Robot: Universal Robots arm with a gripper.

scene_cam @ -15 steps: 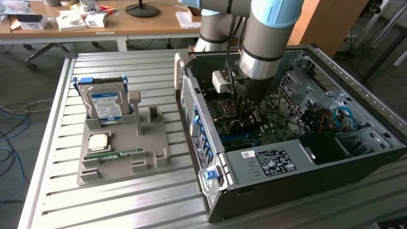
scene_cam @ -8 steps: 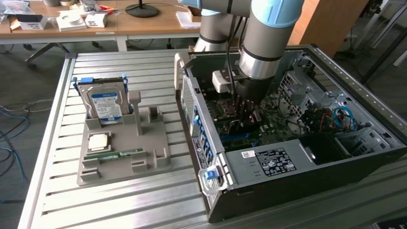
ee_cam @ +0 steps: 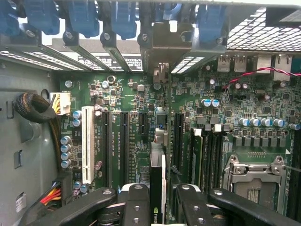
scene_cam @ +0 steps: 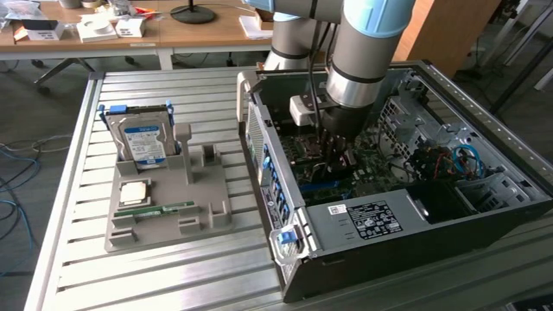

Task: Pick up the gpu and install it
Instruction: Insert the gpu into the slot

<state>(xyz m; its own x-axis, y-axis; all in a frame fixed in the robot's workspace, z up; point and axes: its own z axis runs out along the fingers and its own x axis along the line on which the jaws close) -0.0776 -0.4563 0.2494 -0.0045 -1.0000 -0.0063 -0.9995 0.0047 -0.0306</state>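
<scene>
My gripper (ee_cam: 159,209) is shut on the gpu (ee_cam: 157,181), which I see edge-on between the two black fingers (ee_cam: 136,205), a logo on its near edge. The card runs away from the gripper over the green motherboard (ee_cam: 127,94), between the black expansion slots (ee_cam: 123,141) and the slot (ee_cam: 178,136) beside the memory sockets. Its silver end bracket (ee_cam: 162,52) points at the rear slot openings of the case. I cannot tell whether the card touches a slot. In the exterior view the gripper (scene_cam: 337,148) reaches down inside the open computer case (scene_cam: 389,220).
A white slot (ee_cam: 87,143), sleeved cables (ee_cam: 33,107) and the CPU socket (ee_cam: 256,176) flank the card. Blue latches (ee_cam: 84,16) line the case's rear. On the slatted table (scene_cam: 173,272), a grey holder (scene_cam: 207,214) carries a hard drive (scene_cam: 142,144), a chip (scene_cam: 134,192) and a memory stick (scene_cam: 155,209).
</scene>
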